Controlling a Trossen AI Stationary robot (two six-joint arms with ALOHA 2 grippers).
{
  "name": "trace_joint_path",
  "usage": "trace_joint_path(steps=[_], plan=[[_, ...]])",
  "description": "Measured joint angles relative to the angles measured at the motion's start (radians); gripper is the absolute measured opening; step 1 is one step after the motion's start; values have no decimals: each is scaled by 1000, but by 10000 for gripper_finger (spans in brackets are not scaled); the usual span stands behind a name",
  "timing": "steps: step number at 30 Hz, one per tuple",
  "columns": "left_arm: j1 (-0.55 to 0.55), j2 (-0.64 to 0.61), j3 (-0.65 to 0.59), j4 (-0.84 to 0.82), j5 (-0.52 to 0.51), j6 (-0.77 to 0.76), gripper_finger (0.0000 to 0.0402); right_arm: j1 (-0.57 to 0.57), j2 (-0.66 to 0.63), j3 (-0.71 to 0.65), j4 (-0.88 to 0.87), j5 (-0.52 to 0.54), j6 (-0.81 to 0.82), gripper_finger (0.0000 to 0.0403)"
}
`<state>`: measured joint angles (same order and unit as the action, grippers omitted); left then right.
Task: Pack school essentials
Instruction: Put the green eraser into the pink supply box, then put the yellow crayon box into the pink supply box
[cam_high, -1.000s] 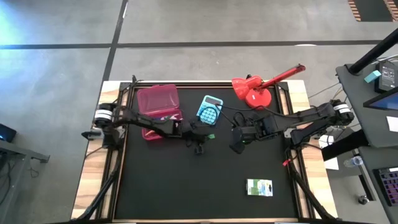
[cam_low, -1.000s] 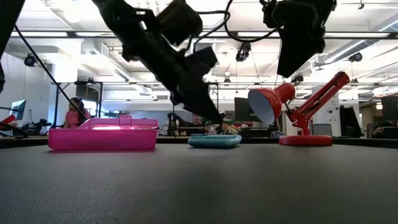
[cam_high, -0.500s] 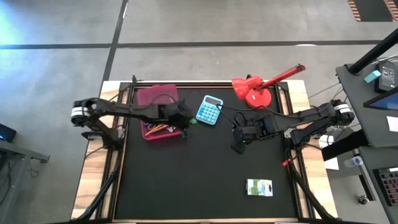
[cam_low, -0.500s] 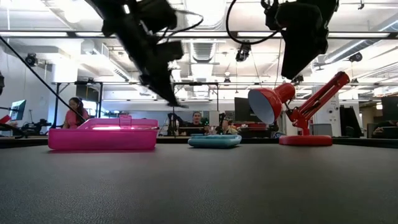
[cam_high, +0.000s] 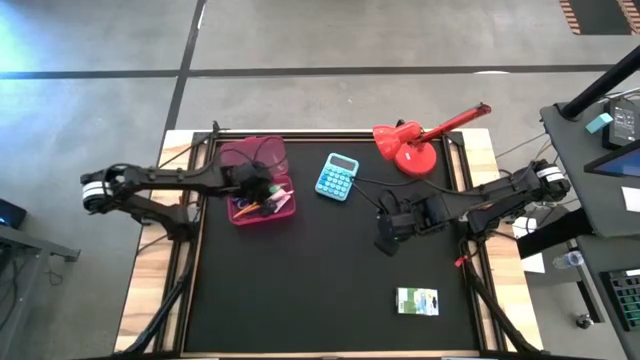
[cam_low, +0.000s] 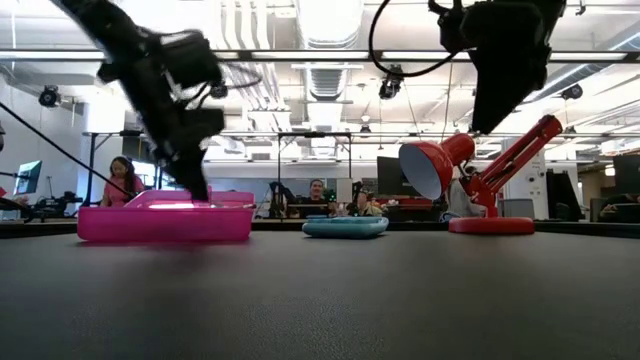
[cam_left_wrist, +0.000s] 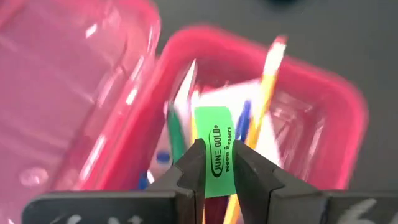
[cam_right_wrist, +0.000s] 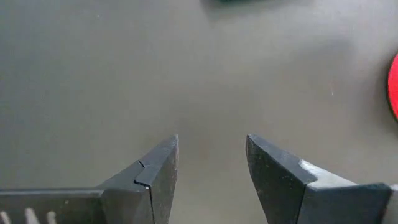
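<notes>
The left gripper (cam_left_wrist: 217, 163) hangs over the pink translucent box (cam_high: 258, 182), its jaws clamped on a small green eraser (cam_left_wrist: 215, 149) that stands out between them; printed lettering runs along the eraser's face. Directly beyond the jaws, inside the box, lie an orange pencil (cam_left_wrist: 270, 81), a blue pen (cam_left_wrist: 244, 119), a green pen (cam_left_wrist: 176, 132) and a pale note pad (cam_left_wrist: 231, 94) under them. The box's open lid (cam_left_wrist: 68, 87) lies to one side of the jaws.

The right gripper (cam_right_wrist: 211, 163) hovers above bare black tabletop (cam_high: 330, 280) with its jaws apart and nothing between them. Past those jaws sits the round base of the red desk lamp (cam_high: 412, 142), and off to their side, between the two grippers, lies a blue calculator (cam_high: 337, 177). A white-green packet (cam_high: 417, 300) lies on the tabletop well apart from both grippers, on the near side of the right one.
</notes>
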<state>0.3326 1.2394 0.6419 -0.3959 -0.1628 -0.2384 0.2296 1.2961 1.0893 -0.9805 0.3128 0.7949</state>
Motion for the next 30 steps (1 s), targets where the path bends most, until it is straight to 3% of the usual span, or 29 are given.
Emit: trace_joint_path(steps=[8, 18, 30], plan=[[0, -32, -143, 102, -1, -158, 47, 17, 0, -11, -9, -2, 80, 178], [-1, -31, -148, 126, -3, -203, 51, 17, 0, -11, -10, -65, 191, 178], [-1, -32, -105, 125, -3, -201, 185, 17, 0, 28, -24, -186, 236, 178]])
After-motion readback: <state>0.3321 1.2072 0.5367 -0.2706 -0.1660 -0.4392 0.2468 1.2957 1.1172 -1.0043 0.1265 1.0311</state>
